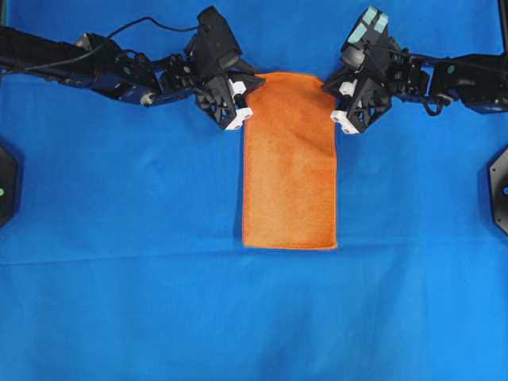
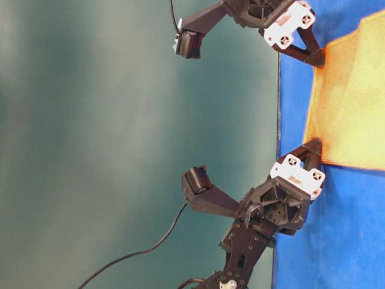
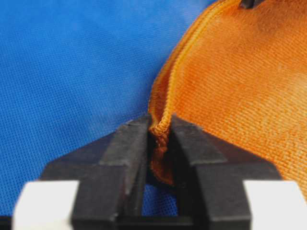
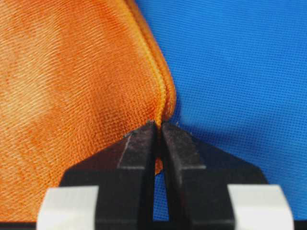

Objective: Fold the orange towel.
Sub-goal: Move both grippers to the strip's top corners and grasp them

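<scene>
Bright orange terry-cloth towel (image 1: 290,163) with a lighter stitched hem: lies on the large blue cloth (image 1: 119,238) covering the table, centre of the overhead view. It shows as a tall narrow rectangle, long axis running from the arms toward the near side. Near short edge flat and square on the cloth. Far end narrows slightly where both corners are pinched.

Left gripper (image 3: 160,132): fingers clamped on the towel's far corner at the left of the overhead view. Left wrist view shows the hem (image 3: 165,120) bunched and creased between the two black fingertips, which do not quite meet; fabric rises from the pinch.

Right gripper (image 4: 157,125): fingers clamped on the opposite far corner. Right wrist view shows the fingertips nearly together with the hem edge wedged in the slit.

Table-level view: both grippers (image 2: 316,57) (image 2: 313,147) angle down at the towel edge, tips at cloth level, towel (image 2: 352,96) stretched between them. Corners look barely lifted, if at all; cannot tell for sure.

Both arms (image 1: 103,67) (image 1: 452,75) reach in from the far corners, wrists tilted inward toward the towel.
</scene>
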